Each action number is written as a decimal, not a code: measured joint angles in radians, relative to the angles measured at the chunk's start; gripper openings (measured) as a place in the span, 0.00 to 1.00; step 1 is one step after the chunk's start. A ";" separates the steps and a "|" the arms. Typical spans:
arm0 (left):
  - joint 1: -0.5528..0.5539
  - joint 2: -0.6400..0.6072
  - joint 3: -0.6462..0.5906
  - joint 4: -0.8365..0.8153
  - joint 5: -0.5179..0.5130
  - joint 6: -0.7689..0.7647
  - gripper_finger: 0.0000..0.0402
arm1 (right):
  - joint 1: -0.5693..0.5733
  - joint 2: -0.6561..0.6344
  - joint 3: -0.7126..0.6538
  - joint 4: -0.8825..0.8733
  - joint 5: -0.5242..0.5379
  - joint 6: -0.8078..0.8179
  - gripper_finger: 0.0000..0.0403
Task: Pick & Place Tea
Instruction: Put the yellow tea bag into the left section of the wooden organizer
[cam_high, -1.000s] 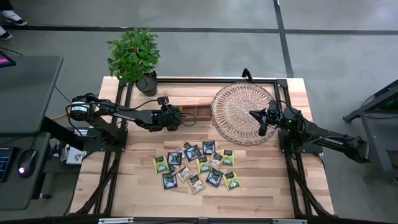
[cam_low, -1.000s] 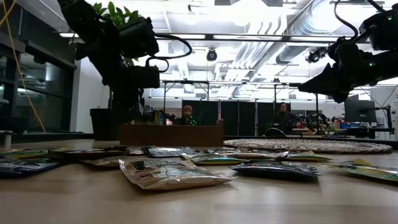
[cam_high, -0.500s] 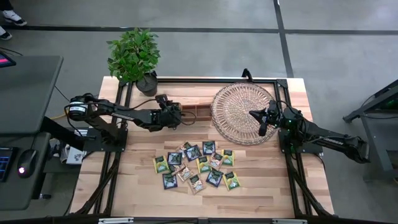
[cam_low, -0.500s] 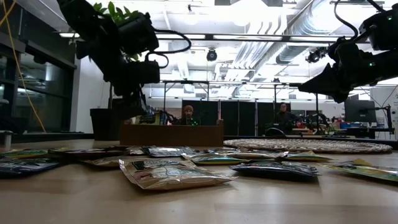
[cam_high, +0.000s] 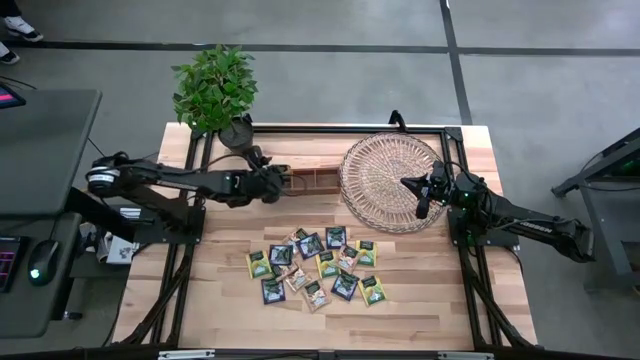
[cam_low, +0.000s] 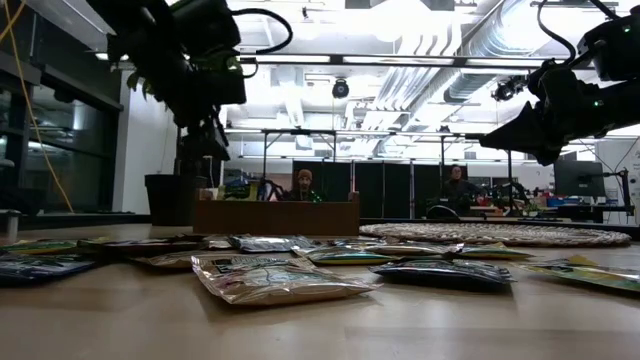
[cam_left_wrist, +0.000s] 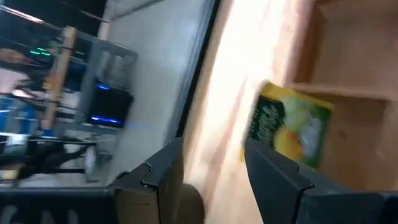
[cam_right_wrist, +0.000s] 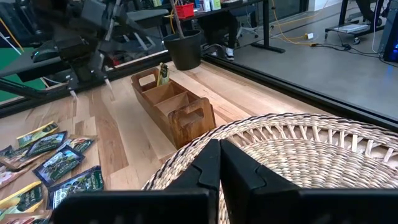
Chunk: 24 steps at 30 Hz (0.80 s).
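Several small tea sachets (cam_high: 315, 265), yellow-green, dark and beige, lie flat in a loose heap on the table's middle. One yellow-green sachet (cam_left_wrist: 289, 127) stands leaning inside the end compartment of the wooden box (cam_high: 312, 180), also seen as the sachet (cam_right_wrist: 163, 73) in the right wrist view. My left gripper (cam_left_wrist: 214, 177) hangs open just above and left of that box end, nothing between its fingers. My right gripper (cam_right_wrist: 219, 162) is shut and hovers over the round wicker tray (cam_high: 385, 180), touching nothing.
A potted plant (cam_high: 215, 90) stands at the table's far left corner, close behind the left arm. The wooden box (cam_low: 275, 215) lies between the left gripper (cam_low: 205, 140) and the tray. Bare wood shows toward the table's near edge.
My left gripper has risen out of the box's left end and drawn back toward the table's left edge. The yellow-green sachet has been let go and stands in the box. My right arm has kept still.
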 joint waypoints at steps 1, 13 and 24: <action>0.000 -0.015 0.012 -0.034 0.021 -0.019 0.41 | 0.000 0.000 0.000 0.000 0.000 0.000 0.01; -0.021 -0.156 0.104 -0.451 0.520 -0.411 0.41 | 0.000 0.000 0.000 0.000 0.000 0.000 0.01; -0.194 -0.177 0.040 -0.501 0.697 -0.777 0.41 | 0.000 0.000 0.000 0.000 0.000 0.000 0.02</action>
